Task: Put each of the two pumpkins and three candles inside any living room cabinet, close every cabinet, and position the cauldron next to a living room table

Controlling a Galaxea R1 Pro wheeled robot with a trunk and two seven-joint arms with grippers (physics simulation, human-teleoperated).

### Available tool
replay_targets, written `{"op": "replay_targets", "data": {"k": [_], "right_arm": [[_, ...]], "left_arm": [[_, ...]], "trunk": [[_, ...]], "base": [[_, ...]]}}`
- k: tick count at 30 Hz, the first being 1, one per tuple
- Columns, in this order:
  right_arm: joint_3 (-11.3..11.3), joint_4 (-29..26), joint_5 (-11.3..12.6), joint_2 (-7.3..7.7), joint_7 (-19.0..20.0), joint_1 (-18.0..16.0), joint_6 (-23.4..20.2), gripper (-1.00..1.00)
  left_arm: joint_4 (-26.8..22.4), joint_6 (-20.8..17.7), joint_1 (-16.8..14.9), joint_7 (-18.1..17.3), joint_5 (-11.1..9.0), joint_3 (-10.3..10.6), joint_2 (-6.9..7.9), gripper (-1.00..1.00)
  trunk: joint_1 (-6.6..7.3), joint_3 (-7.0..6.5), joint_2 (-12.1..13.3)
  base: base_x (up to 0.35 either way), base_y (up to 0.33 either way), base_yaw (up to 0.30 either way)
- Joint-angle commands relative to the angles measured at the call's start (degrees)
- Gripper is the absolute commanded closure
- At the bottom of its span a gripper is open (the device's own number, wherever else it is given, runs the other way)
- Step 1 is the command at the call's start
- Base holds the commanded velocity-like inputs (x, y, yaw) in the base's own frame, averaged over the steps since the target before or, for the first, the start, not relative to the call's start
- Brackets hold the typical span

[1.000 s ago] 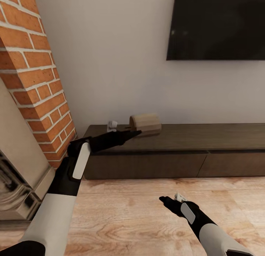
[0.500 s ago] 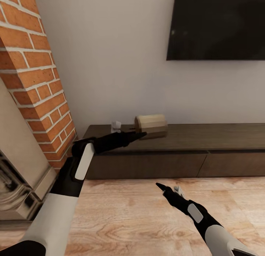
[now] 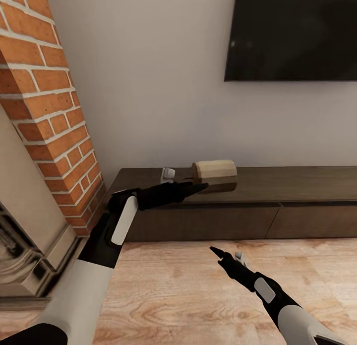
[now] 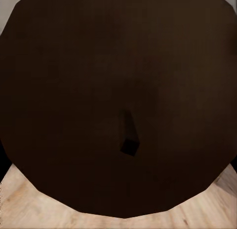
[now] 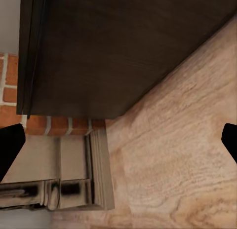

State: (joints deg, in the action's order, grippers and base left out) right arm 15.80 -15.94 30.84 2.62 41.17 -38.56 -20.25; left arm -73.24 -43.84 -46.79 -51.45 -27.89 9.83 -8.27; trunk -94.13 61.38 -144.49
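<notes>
A tan stubby candle (image 3: 214,175) lies on its side just above the top of the long dark brown cabinet (image 3: 297,183), near its left end. My left gripper (image 3: 201,185) is shut on the candle from the left. In the left wrist view the candle's dark round end (image 4: 118,81) with its small wick (image 4: 129,137) sits very close to the camera. My right gripper (image 3: 218,253) hangs low over the wooden floor in front of the cabinet, open and holding nothing, its fingertips (image 5: 10,145) spread wide apart. The cabinet's drawer fronts (image 3: 198,223) look closed.
A red brick column (image 3: 49,111) and a stone fireplace (image 3: 25,255) stand left of the cabinet, close to my left arm. A black TV (image 3: 292,32) hangs on the wall above the cabinet. Wooden floor (image 3: 188,295) stretches in front.
My left arm has carried the candle to the right along the cabinet top. The right gripper has shifted slightly left and higher in the view, then held still.
</notes>
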Motion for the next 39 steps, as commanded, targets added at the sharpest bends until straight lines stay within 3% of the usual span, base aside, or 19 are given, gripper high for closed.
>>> {"op": "replay_targets", "data": {"k": [1, 2, 3, 4, 8, 9, 12, 15, 18, 22, 26, 29, 33, 39], "right_arm": [[0.3, 0.0, 1.1, 0.07, 0.4, 0.0, -0.6, -1.0], [1.6, 0.1, 4.8, 0.22, 1.4, 0.0, -0.9, -1.0], [2.1, 0.2, 6.1, 0.27, 1.7, 0.0, -1.1, -1.0], [2.8, 0.7, 9.0, 0.33, 2.4, 0.0, -1.8, -1.0], [4.0, 3.5, 19.9, 0.73, 3.4, 0.0, -4.8, -1.0], [4.1, 3.8, 21.5, 0.88, 3.6, 0.0, -4.9, -1.0], [4.2, 4.0, 23.3, 1.06, 3.7, 0.0, -5.1, -1.0], [4.0, 3.7, 23.9, 1.07, 3.9, 0.0, -4.3, -1.0], [3.4, 3.6, 23.2, 1.07, 4.0, 0.0, -1.0, -1.0], [0.7, 3.6, 18.7, 1.07, 3.7, -0.1, 4.0, -1.0], [0.2, 3.5, 16.5, 1.0, 3.6, -0.1, 6.6, -1.0], [0.1, 3.5, 16.1, 0.98, 3.9, -0.1, 7.8, -1.0], [0.0, 3.5, 15.1, 0.88, 3.6, -0.1, 8.1, -1.0], [0.1, 3.5, 14.6, 0.73, 3.9, -0.1, 8.2, -1.0]], "left_arm": [[0.0, 0.2, 0.0, 0.0, -0.4, 0.1, -0.11, 1.0], [-0.1, 0.8, 0.0, 0.0, -1.6, 0.3, -0.37, 1.0], [-0.1, 0.9, 0.0, 0.0, -2.1, 0.3, -0.42, 1.0], [-0.1, 1.1, 0.0, 0.0, -3.0, 0.3, -0.49, 1.0], [-0.1, 3.4, 0.0, 0.0, -5.3, 0.4, -0.85, 1.0], [-0.1, 4.3, 0.0, 0.0, -5.7, 0.4, -0.92, 1.0], [-0.1, 5.4, 0.0, 0.0, -7.5, 0.4, -1.0, 1.0], [0.3, 5.8, 0.0, 0.2, -10.4, 0.4, -1.04, 1.0], [0.8, 5.8, 0.0, 0.3, -11.1, 0.4, -1.04, 1.0], [1.1, 5.9, 0.0, 0.4, -11.4, 0.4, -1.04, 1.0], [1.1, 5.9, 0.0, 0.4, -11.3, 0.7, -1.04, 1.0], [1.1, 6.0, 0.0, 1.4, -11.2, 1.0, -1.04, 1.0], [1.1, 5.8, 0.0, 7.4, -11.4, 2.1, -1.12, 1.0], [1.1, 5.8, -0.1, 8.7, -11.5, 3.1, -1.13, 1.0]], "trunk": [[0.01, 0.05, 0.0], [0.01, 0.05, 0.0], [0.01, 0.05, 0.0], [0.01, 0.05, 0.0], [0.01, 0.05, 0.0], [0.01, 0.05, 0.0], [0.01, 0.05, 0.0], [0.01, 0.05, 0.0], [0.01, 0.05, 0.0], [0.01, 0.05, 0.0], [0.01, 0.05, 0.0], [0.01, 0.05, 0.0], [0.01, 0.05, 0.0], [0.01, 0.05, 0.0]], "base": [[0.0, 0.0, 0.0], [0.0, 0.0, 0.0], [0.0, 0.0, 0.0], [0.0, 0.0, 0.0], [0.0, 0.0, 0.0], [0.0, 0.0, 0.0], [0.0, 0.0, 0.0], [0.0, 0.0, 0.0], [0.0, 0.0, 0.0], [0.0, 0.0, 0.0], [0.0, 0.0, 0.0], [0.0, 0.0, 0.0], [0.004, -0.005, 0.0], [0.074, -0.08, 0.0]]}}
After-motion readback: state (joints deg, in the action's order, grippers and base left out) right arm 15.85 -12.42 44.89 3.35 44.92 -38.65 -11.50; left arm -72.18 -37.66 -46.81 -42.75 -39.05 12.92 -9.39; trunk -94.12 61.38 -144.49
